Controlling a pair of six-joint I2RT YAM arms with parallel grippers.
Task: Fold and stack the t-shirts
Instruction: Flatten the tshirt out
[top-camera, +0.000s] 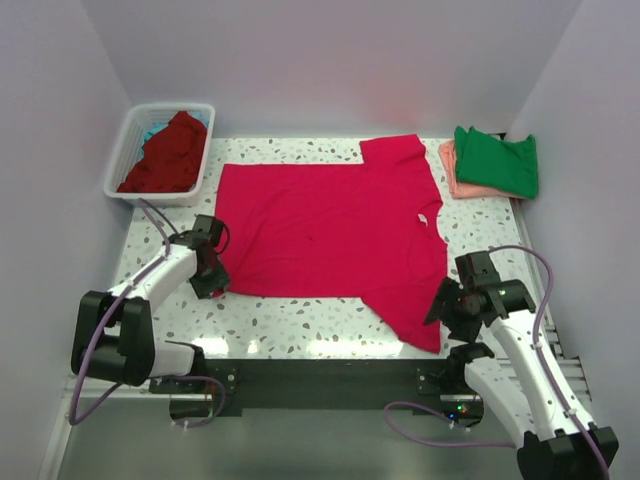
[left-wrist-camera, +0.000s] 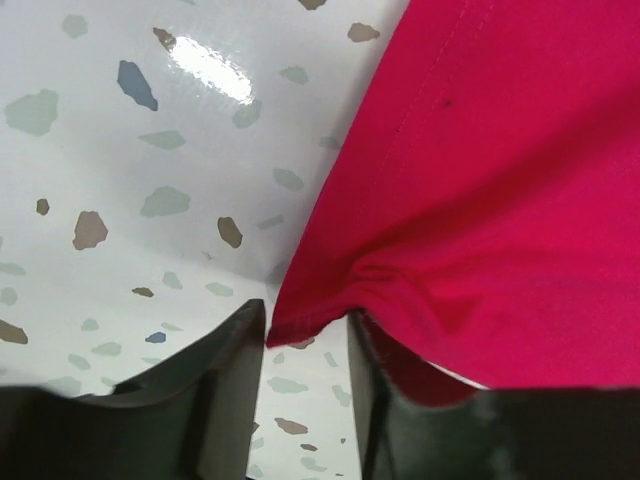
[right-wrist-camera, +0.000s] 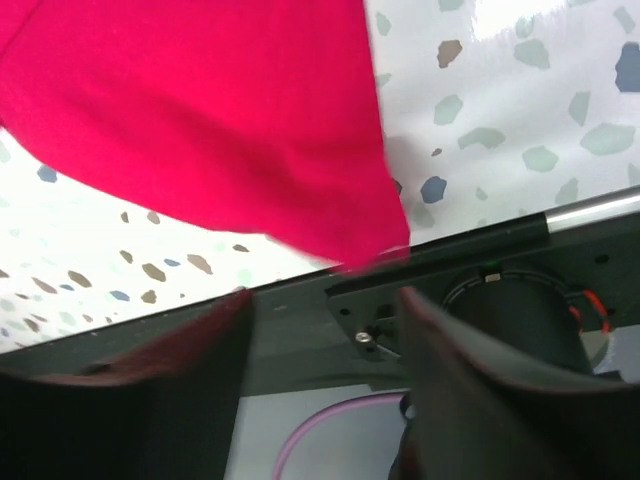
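A bright crimson-pink t-shirt (top-camera: 330, 235) lies spread flat across the middle of the table. My left gripper (top-camera: 210, 272) sits at its near-left hem corner. In the left wrist view the jaws (left-wrist-camera: 305, 318) stand apart, the hem corner (left-wrist-camera: 300, 320) lies loose at their tips, and cloth drapes over the right finger (left-wrist-camera: 385, 400). My right gripper (top-camera: 446, 305) hovers by the near-right sleeve. Its jaws (right-wrist-camera: 322, 298) are open and empty, with the sleeve corner (right-wrist-camera: 385, 240) just beyond them. Folded green (top-camera: 497, 160) and salmon-pink (top-camera: 452, 172) t-shirts lie stacked at the far right.
A white slatted basket (top-camera: 126, 150) stands at the far left corner, holding a dark red t-shirt (top-camera: 170, 155) and a bit of teal cloth (top-camera: 152, 131). The black base rail (top-camera: 320, 370) runs along the table's near edge. Walls close in on three sides.
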